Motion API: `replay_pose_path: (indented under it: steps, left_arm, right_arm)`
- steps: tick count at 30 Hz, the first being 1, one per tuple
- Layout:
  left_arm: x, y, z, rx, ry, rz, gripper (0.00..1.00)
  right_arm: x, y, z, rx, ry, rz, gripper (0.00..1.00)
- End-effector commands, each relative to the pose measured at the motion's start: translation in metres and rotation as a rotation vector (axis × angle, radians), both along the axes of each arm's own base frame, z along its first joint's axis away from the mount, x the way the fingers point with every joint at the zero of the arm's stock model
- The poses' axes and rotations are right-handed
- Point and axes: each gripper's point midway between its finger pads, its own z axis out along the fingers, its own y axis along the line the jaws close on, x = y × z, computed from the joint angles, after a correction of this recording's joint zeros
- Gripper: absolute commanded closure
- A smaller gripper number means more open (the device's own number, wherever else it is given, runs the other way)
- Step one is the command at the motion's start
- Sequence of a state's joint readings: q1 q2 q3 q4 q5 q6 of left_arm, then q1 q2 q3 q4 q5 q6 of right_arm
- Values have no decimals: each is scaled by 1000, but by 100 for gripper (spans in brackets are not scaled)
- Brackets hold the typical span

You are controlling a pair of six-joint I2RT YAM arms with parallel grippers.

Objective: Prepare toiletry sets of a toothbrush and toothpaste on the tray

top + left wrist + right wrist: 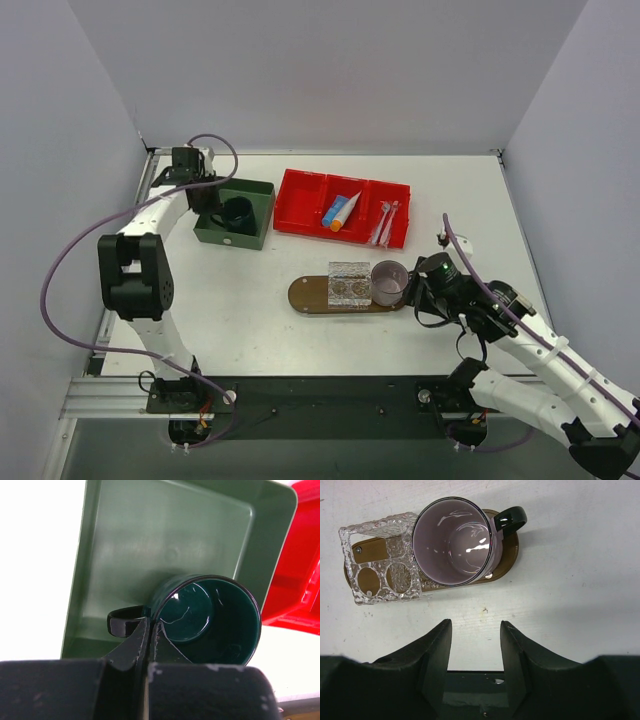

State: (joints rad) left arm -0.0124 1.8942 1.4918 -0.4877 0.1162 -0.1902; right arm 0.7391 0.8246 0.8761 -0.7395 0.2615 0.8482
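Note:
A dark green mug [238, 212] [220, 620] stands in the green square box [262, 205] [150, 530]. My left gripper [222, 207] [150, 625] is shut on the mug's rim beside its handle, one finger inside and one outside. On the oval brown tray [305, 295] [507, 560] stand a translucent pink mug [389, 282] [452, 540] and a clear textured holder [349, 283] [380, 560]. My right gripper [418, 292] [475, 625] hangs open and empty just right of the pink mug. A blue toothpaste tube [341, 211], a white one with an orange cap and pale toothbrushes [385, 223] lie in the red bin [300, 190].
The red three-compartment bin [295, 570] sits right against the green box at the back of the table. White walls close in the table at the back and both sides. The pink mug's dark handle [510, 517] points away from the holder.

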Motion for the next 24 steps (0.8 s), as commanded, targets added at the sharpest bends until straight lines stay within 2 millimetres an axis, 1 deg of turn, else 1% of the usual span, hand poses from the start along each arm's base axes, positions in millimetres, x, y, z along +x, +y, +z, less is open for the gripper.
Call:
replay_pose_path:
  steps: [1,2,3,4,5,9,13,16,17,19,20,22,23,24]
  left_arm:
    - [6,3,70,-2,-216,27,100]
    - [3,4,80,2,-242,34,100]
    - [3,5,85,4,-259,43,100]
    - [1,6,84,6,-260,50,100]
    - [-1,6,91,4,-280,53,100]
    - [-6,6,103,-9,-310,63,100]
    - [-15,-3,111,-51,-322,44,100]
    - [-27,-9,119,-62,-337,36,100]
    - [-32,-12,126,-68,-350,32,100]
    - [-41,-16,128,-68,-344,25,100]
    - [-46,-21,135,-64,-356,16,100]
    - [-55,-25,134,-56,-343,6,100]
    - [-61,-29,139,-54,-352,-3,100]
    - [-65,-32,139,-52,-347,-10,100]
  right_arm:
    - [-3,-7,-2,3,-9,-28,61]
    - [-4,-7,-2,4,-10,-26,61]
    - [-4,-8,-2,6,-13,-28,61]
    - [-4,-8,-2,6,-13,-30,61]
    - [-4,-8,-2,6,-15,-31,61]
    - [-4,-9,-6,-3,-4,-34,61]
    - [-3,-9,-7,-15,-2,-32,61]
    - [-1,-8,-4,-23,-6,-23,61]
    - [-1,-8,-4,-24,-7,-22,61]
    - [0,-7,-2,-25,-12,-13,61]
    - [0,-7,-2,-25,-12,-9,61]
    - [0,-5,1,-16,-17,-1,61]
    - [-1,-6,1,-14,-18,-1,61]
    - [0,-6,3,-10,-26,-1,61]
